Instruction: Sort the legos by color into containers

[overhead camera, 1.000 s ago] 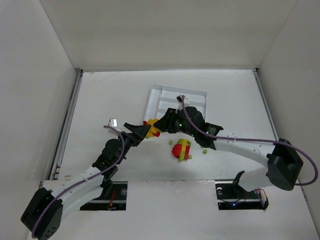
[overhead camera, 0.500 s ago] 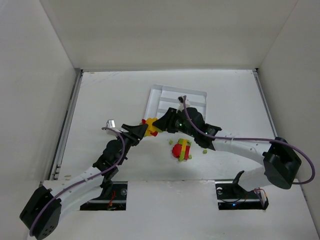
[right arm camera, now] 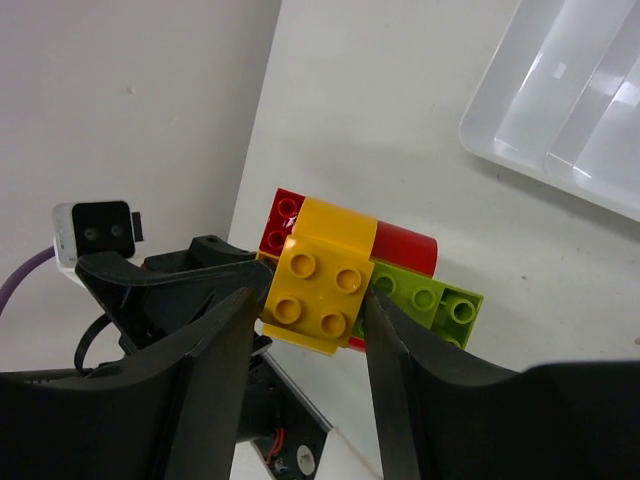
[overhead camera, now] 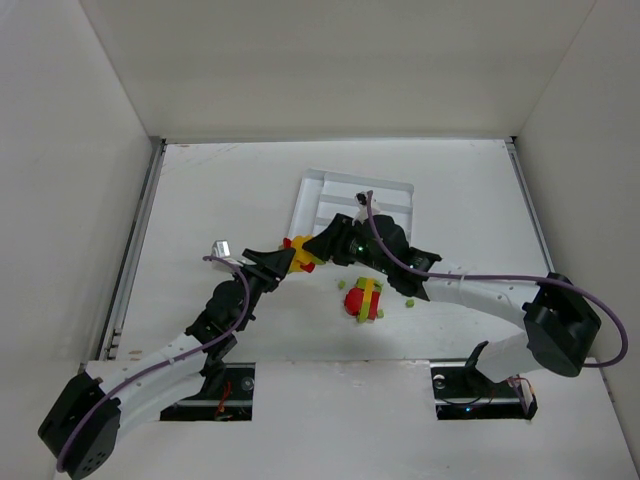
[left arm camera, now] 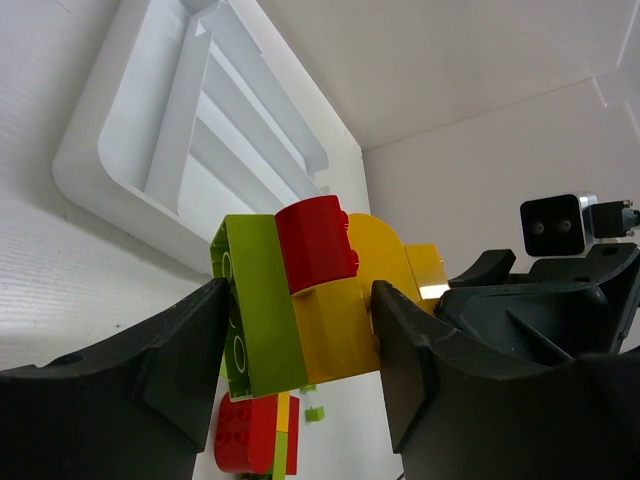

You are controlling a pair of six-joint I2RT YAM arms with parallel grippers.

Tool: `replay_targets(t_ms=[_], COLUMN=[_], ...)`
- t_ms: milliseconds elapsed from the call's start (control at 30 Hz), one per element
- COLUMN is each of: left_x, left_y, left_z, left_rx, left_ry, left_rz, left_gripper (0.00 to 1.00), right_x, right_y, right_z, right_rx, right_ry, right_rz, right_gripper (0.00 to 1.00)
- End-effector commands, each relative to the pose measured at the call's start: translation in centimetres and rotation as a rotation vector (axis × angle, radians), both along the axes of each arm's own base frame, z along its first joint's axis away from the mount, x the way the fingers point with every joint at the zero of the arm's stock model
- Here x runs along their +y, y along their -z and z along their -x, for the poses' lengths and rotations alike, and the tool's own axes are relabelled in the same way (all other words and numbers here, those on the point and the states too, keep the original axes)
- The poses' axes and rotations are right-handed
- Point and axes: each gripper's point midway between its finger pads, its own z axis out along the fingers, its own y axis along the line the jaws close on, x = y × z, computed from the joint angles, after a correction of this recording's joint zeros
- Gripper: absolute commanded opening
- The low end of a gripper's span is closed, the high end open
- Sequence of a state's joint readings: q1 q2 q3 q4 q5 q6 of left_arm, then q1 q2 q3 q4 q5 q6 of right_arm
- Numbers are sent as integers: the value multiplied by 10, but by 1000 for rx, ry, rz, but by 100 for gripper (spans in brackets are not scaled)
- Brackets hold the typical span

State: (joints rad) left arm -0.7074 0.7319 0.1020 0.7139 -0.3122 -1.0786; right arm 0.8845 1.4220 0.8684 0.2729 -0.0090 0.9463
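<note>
nearest, a spare clump [overhead camera: 362, 298] lies on the tabletop [overhead camera: 220, 190]; further on, midair, the left gripper [left arm camera: 300, 335] clamps a brick clump [left arm camera: 310, 270], likely light and stiff, best held by flat sides; the right gripper [right arm camera: 312, 300] straddles it, grip unclear; tray [overhead camera: 340, 195] beyond.

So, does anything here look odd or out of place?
Bricks of mixed colours are stuck together: one clump sits between the left gripper and right gripper beside the tray, another clump lies on the table, with tiny green bits scattered near it.
</note>
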Motion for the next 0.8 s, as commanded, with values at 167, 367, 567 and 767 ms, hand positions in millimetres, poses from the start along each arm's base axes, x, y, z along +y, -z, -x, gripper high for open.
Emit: replay_targets(t_ms=[167,367,567,767], left_x=[-16,-16,-17,-13], left_y=[-40,-36,-30,-26], left_z=[7,7,7,6], left_rx=[-100,-94,-81,-74], left_ry=[75,78,80,66], left_rz=[90,71,52,43], left_gripper=[22,18,15,13], right_x=[4,0,-4,-15], right_y=[-14,-7,-6,-14], right_z=[-4,-12,-19,-24], right_rx=[-35,-26,-49,-80], right_ry=[-13,8,45,78], right_rz=[-55,-22,-1,8], right_gripper=[56,41,33,33])
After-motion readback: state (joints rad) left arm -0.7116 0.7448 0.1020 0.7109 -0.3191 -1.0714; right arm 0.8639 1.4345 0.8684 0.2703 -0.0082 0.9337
